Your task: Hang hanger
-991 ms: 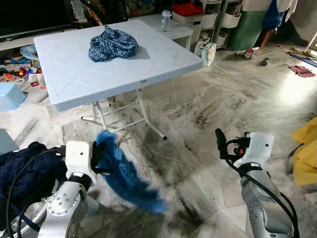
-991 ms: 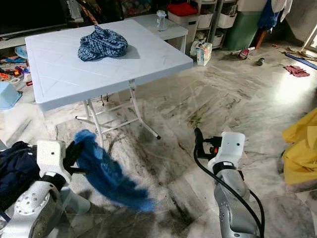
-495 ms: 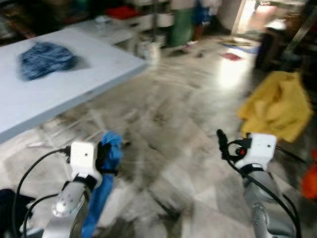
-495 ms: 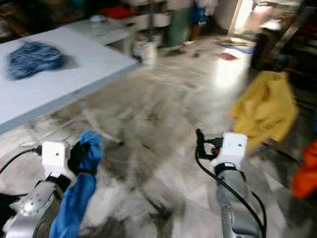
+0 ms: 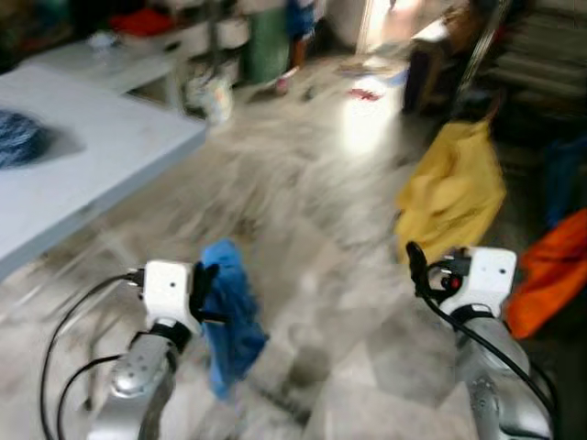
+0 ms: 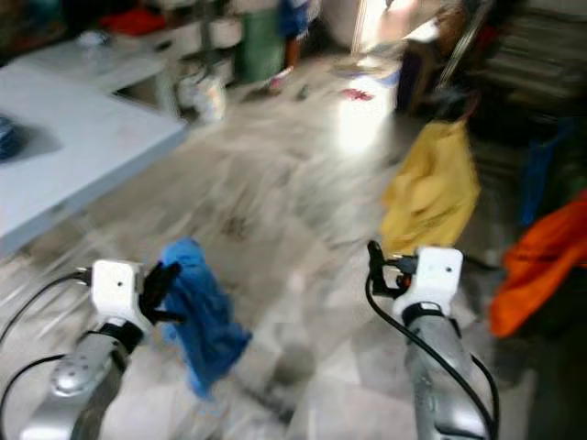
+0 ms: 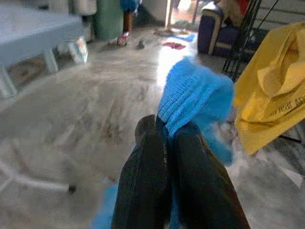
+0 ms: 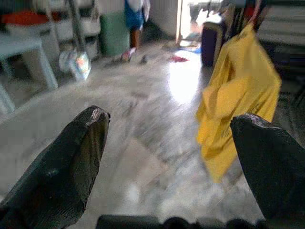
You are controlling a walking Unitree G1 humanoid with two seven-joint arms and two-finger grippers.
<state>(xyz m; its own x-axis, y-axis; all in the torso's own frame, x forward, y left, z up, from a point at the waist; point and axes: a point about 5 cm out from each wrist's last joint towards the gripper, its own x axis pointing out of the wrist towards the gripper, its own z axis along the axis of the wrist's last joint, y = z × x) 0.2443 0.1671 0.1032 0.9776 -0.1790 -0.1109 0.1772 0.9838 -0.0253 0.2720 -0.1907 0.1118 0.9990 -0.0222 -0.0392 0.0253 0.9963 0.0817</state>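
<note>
Above the marble floor (image 5: 303, 229), a blue cloth (image 5: 229, 316) is pinched in the left hand (image 5: 204, 291), well short of the yellow garment (image 5: 451, 194); the right hand (image 8: 167, 157) is spread empty. Carrying toward the rack seems underway.

Pale blue table (image 5: 83, 174) left; orange cloth (image 5: 550, 275) right; marble floor (image 5: 312, 211).

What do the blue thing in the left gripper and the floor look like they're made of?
Blue thing: soft knit fabric, seemingly; ribbed texture shows and it droops limp from the left gripper.
Floor: polished stone or marble-look tile, likely; grey veining, visible joints and a bright glare patch.
</note>
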